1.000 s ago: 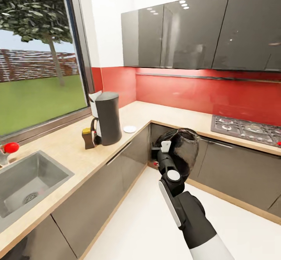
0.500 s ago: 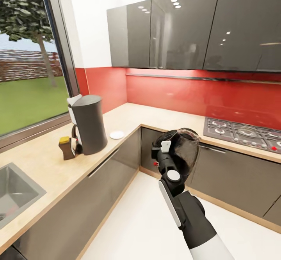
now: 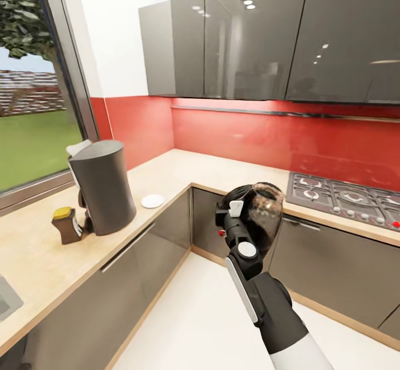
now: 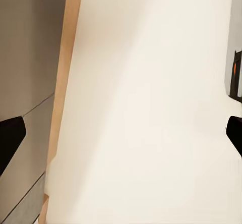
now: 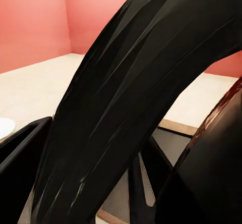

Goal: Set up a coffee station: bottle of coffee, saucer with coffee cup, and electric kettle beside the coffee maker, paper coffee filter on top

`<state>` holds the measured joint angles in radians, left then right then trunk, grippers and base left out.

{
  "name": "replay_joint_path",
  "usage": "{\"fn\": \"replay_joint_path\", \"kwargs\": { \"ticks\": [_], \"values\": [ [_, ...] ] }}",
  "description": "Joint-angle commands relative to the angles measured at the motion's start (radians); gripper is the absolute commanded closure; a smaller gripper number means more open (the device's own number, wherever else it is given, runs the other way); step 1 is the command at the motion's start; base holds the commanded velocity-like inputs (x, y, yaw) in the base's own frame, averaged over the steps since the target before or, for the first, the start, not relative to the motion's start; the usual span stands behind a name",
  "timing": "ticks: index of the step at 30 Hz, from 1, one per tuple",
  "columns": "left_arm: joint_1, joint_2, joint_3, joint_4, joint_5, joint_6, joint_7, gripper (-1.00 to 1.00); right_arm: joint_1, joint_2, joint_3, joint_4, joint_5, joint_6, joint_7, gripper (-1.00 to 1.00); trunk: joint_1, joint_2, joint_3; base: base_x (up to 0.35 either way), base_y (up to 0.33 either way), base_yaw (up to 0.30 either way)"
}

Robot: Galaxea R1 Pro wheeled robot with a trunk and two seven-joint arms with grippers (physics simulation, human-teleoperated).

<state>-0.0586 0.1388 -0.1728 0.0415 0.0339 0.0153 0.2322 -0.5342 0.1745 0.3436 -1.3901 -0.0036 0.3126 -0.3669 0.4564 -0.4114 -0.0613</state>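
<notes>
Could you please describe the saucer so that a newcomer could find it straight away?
Start at the countertop below the window. The tall grey coffee maker stands there, and the saucer lies beside it, toward the corner. It is the flat white disc; the brown bottle stands on the maker's other side.

red backsplash (image 3: 250,131), glossy grey cabinets (image 3: 250,36), window (image 3: 28,109), pale floor (image 3: 211,314).

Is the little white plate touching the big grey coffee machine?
Apart. The head view shows bare beige countertop between the small round white saucer and the tall dark-grey coffee maker.
</notes>
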Motion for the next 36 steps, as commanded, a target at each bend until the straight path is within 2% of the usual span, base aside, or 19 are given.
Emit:
{"fn": "replay_joint_path", "kwargs": {
  "ticks": [1,36],
  "values": [
    [-0.001,0.0,-0.008,0.001,0.003,0.002,0.003,-1.0,-0.001,0.0,0.002,-0.001,0.002,0.006,-0.006,1.0,0.001,-0.002,-0.002,0.286,-0.209,0.0],
    [-0.001,0.001,-0.007,0.002,0.006,0.0,0.003,-1.0,-0.001,0.0,0.005,0.0,-0.001,0.006,-0.006,1.0,0.001,-0.002,-0.002,0.286,-0.208,0.0]
  ]
}}
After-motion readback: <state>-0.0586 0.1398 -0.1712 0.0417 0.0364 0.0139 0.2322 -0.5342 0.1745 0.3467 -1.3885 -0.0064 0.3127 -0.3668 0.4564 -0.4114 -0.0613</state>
